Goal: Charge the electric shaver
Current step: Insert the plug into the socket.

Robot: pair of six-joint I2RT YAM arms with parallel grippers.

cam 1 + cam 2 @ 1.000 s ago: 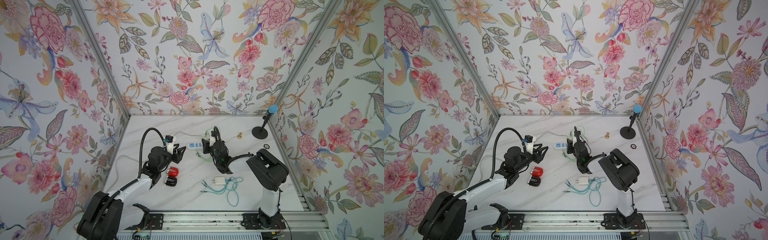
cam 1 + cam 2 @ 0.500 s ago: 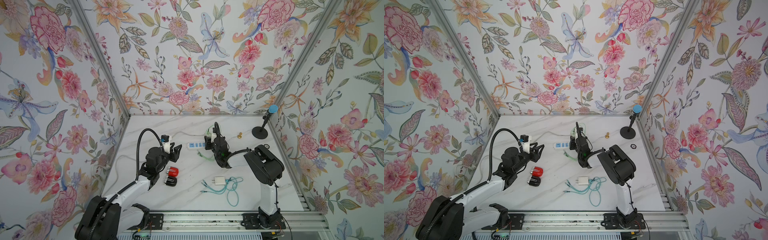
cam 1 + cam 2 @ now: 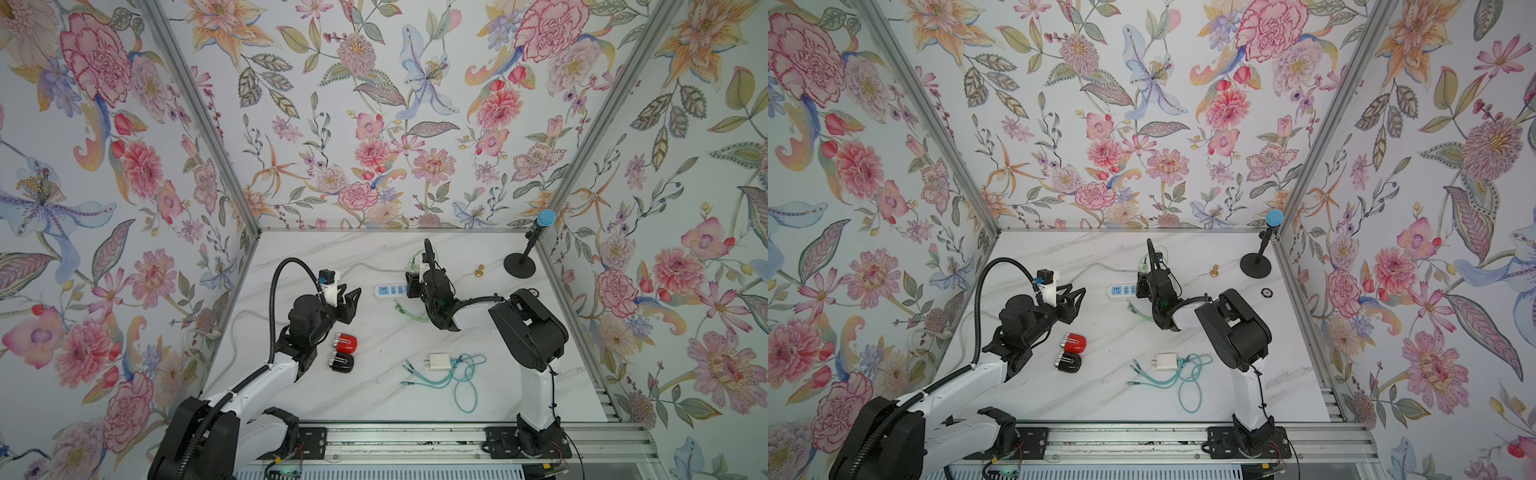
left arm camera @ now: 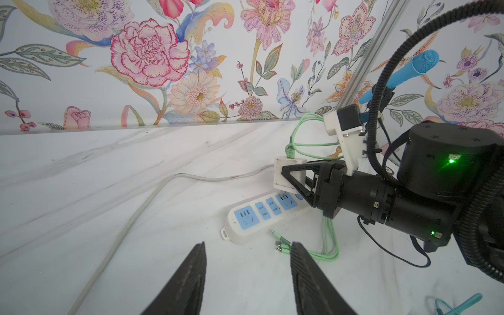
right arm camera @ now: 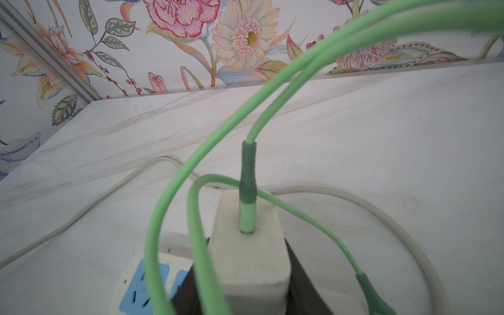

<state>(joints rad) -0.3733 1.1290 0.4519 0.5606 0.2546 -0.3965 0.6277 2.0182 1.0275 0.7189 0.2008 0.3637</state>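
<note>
Red shaver (image 3: 345,342) and black shaver (image 3: 341,362) lie side by side mid-worktop (image 3: 374,401), long axes crosswise, silver heads toward the left arm, with bare marble on their right. Left hand (image 3: 351,305) hovers half open and empty. Right hand (image 4: 286,176) clamps the white charger (image 5: 251,245) over the power strip (image 3: 390,289).

My right claw (image 3: 412,286) holds a charger (image 5: 251,245) over the power strip (image 3: 388,290); shavers (image 3: 345,343) lie front-left of it, another charger (image 3: 439,360) front-right.

Smooth marble-patterned table (image 3: 353,407), white plastic power strip (image 4: 253,218).
</note>
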